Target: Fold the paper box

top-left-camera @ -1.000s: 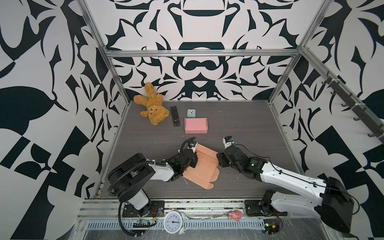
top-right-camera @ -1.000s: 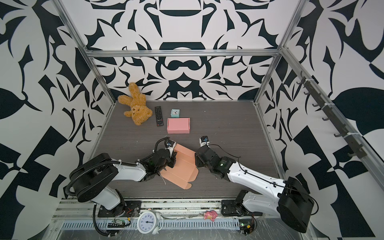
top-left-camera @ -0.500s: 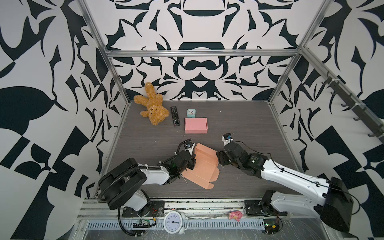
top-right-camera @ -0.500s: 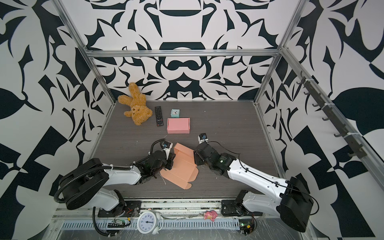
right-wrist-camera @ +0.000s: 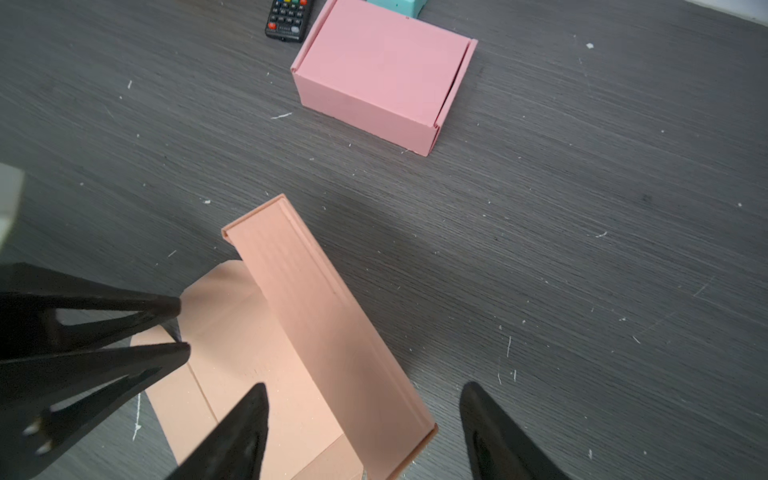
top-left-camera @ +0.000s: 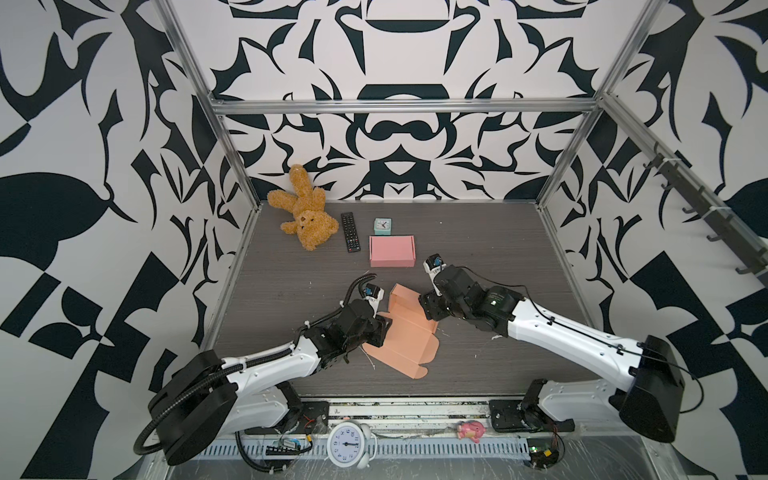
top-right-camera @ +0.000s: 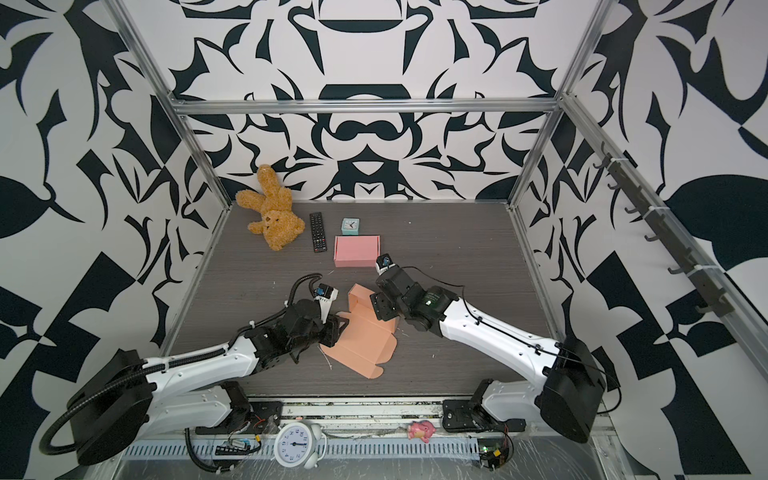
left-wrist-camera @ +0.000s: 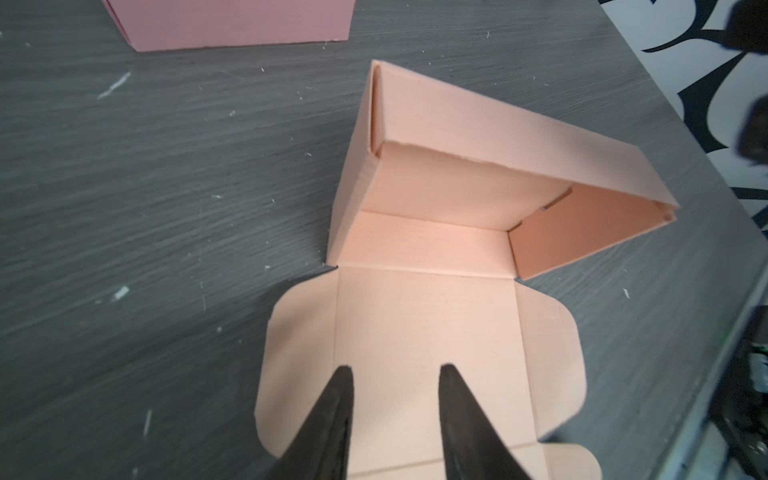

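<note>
Fingers (left-wrist-camera: 328, 424) half-parted on left gripper (left-wrist-camera: 395, 366), wide on right gripper (right-wrist-camera: 365, 383), both empty; mid-frame paper box's (left-wrist-camera: 457, 183) unheld walls could splay.

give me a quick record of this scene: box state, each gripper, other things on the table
box: peach paper box, partly folded; walls up at one end, lid panel flat on the table
left gripper: open, above the flat lid panel, holding nothing
right gripper: open wide, at the raised wall, gripping nothing
farther back: closed pink box, remote control, teal clock, teddy bear
</note>
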Tool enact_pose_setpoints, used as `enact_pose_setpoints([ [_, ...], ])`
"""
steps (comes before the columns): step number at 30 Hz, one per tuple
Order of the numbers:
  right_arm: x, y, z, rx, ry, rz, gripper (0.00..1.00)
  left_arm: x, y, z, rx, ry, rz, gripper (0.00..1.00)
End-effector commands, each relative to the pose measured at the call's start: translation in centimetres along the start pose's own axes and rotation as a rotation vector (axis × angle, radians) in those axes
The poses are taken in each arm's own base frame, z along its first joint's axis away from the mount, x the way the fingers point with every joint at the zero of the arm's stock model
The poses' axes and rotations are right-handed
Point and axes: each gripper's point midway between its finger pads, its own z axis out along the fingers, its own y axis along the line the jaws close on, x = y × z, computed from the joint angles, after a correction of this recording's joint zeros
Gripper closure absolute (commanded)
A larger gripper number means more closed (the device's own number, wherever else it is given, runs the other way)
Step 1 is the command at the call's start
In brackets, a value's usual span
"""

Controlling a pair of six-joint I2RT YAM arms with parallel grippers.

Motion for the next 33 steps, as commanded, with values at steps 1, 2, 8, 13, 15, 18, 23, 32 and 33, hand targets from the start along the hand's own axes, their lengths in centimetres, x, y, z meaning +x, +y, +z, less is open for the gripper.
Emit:
enact_pose_setpoints([
  [1,-0.8,0.6,-0.6,-0.013,0.018,-0.077,0.24,1.8,-0.6,-1.0,0.029,0.105,-0.052,0.58],
  [2,-0.9,0.7,-0.5,-0.013,0.022,-0.086,0.23,1.9,-0.8,-1.2,0.039,0.113,-0.056,0.57],
  [8,-1.1,1.1,0.4,-0.001,0.071,-0.131,0.22,2.4,-1.0,-1.8,0.049,0.149,-0.084,0.46],
  [13,-0.8,2.9,1.1,-0.056,0.102,-0.169,0.21,2.4,0.2,-2.5,0.009,0.113,-0.103,0.20],
  [15,-0.6,3.0,1.6,-0.048,0.121,-0.183,0.20,2.3,0.0,-2.7,0.029,0.107,-0.115,0.14],
  [18,-0.5,3.0,2.2,-0.037,0.130,-0.191,0.20,2.2,-0.4,-2.9,0.045,0.111,-0.121,0.03],
  [23,-0.7,3.0,3.1,-0.024,0.122,-0.187,0.20,1.5,-1.1,-3.1,0.074,0.103,-0.125,0.01],
  [32,-0.8,2.8,5.0,0.019,0.149,-0.219,0.20,0.3,-1.3,-4.0,0.075,0.058,-0.114,0.01],
  [33,-0.7,2.8,5.2,0.020,0.153,-0.222,0.20,0.2,-1.3,-4.1,0.074,0.053,-0.112,0.01],
])
